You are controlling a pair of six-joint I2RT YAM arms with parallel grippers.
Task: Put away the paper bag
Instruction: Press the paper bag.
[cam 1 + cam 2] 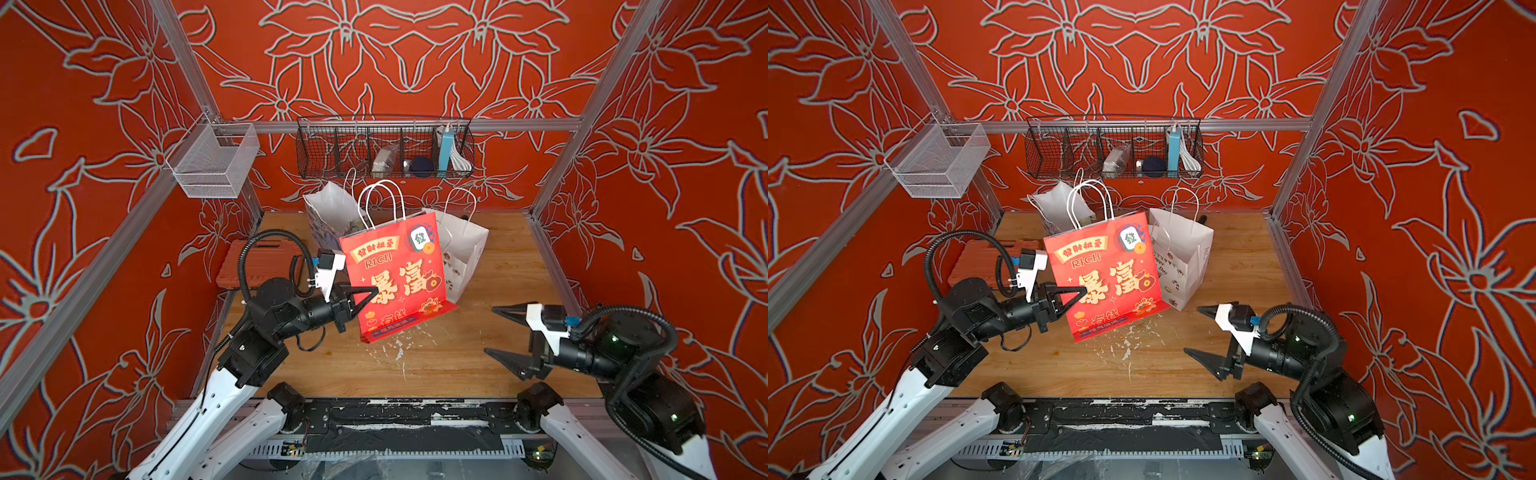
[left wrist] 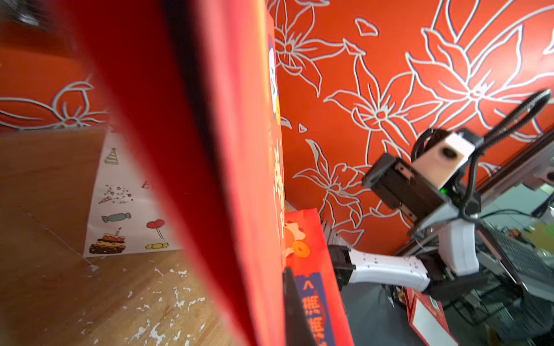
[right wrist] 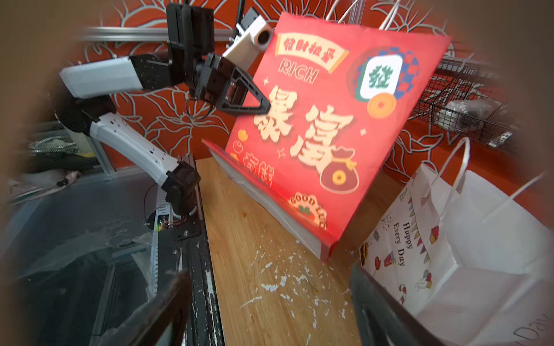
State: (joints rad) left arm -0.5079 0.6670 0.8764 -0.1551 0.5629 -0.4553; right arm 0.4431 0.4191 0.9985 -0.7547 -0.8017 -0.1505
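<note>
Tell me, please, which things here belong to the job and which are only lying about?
Belong to the job: red paper bag, pinched by the left gripper; right gripper, open, holding nothing.
Lying about: white birthday-print bag; second white bag behind; black wire basket; white mesh basket; orange case.

A flattened red paper bag, gold-lettered with white rope handles, tilts upright, its base flap folded forward.

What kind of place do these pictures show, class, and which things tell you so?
Probably a robot test booth, not a home: an aluminium frame borders printed floral walls, two robot arms are mounted at the edge of a wooden tabletop, and a wire basket hangs on the frame.
</note>
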